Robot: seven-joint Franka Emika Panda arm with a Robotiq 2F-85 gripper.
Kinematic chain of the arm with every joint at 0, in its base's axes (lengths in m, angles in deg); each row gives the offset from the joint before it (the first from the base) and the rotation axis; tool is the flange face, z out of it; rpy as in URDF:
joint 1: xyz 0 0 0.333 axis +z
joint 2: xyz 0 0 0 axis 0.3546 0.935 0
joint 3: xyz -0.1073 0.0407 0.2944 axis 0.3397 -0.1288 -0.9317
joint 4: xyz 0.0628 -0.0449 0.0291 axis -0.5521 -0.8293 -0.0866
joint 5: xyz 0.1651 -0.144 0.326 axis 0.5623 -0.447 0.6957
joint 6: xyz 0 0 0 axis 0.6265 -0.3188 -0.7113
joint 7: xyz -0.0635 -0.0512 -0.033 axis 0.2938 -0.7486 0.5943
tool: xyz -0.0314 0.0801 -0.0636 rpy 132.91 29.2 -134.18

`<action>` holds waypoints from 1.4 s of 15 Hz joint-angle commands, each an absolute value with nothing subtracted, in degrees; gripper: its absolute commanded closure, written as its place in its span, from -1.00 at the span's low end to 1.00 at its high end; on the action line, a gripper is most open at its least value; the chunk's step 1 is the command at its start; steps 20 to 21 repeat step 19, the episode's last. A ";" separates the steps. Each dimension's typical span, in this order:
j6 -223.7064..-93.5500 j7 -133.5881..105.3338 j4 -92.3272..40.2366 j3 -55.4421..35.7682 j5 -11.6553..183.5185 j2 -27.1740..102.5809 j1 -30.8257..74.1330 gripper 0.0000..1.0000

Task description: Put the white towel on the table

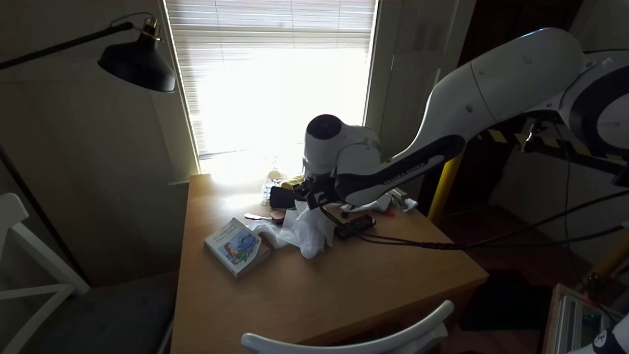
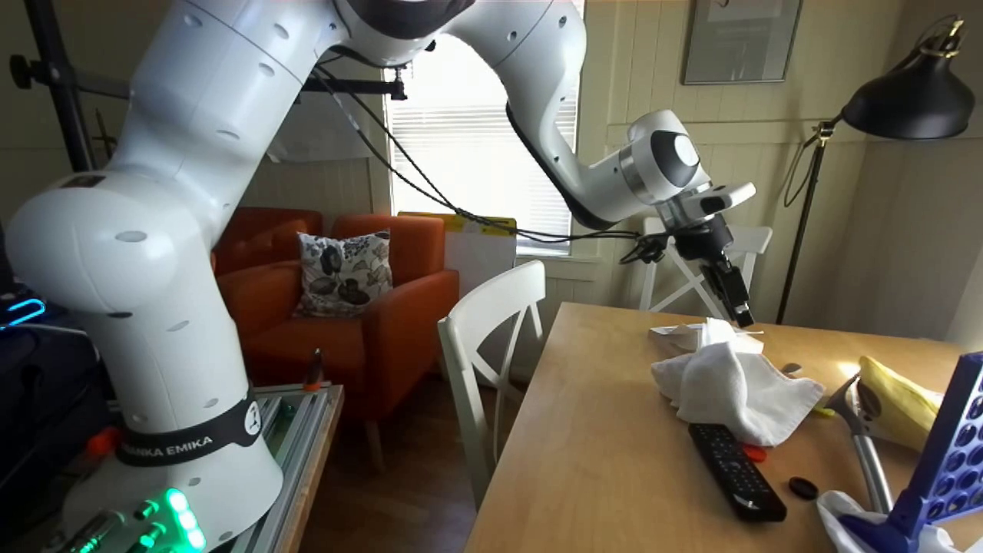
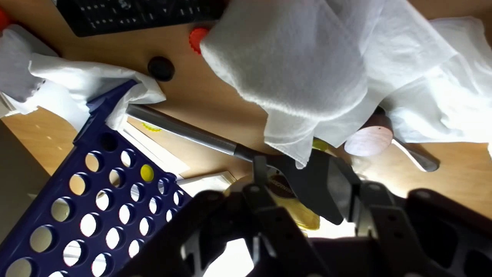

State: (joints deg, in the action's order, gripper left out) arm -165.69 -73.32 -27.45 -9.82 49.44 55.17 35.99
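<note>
The white towel point(image 1: 307, 228) lies crumpled on the wooden table point(image 1: 314, 300), with thinner white cloth or paper spread beside it. It also shows in an exterior view point(image 2: 733, 388) and fills the upper middle of the wrist view point(image 3: 296, 57). My gripper point(image 3: 301, 171) is open, its fingers apart and nothing held. In the wrist view a corner of the towel hangs into the picture gap between the fingertips, over a black spatula point(image 3: 315, 181). In an exterior view the gripper point(image 2: 741, 315) is tilted down just beyond and above the towel; contact cannot be told.
A black remote point(image 2: 737, 472), a black disc point(image 2: 803, 487), a yellow packet point(image 2: 898, 403) and a blue game rack point(image 2: 941, 461) stand or lie near the towel. A book point(image 1: 236, 246) lies beside it. A pinkish round object point(image 3: 369, 141) and white chairs point(image 1: 354, 344) are close.
</note>
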 commanded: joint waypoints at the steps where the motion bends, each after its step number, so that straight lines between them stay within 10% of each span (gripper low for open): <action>1: -164.73 -73.72 -28.23 -9.42 51.44 51.28 37.25 -0.53; 4: -153.22 -65.44 -33.69 -12.97 59.37 42.87 35.12 -0.97; 21: -149.88 -28.11 -57.71 -16.40 82.80 13.78 25.68 -1.00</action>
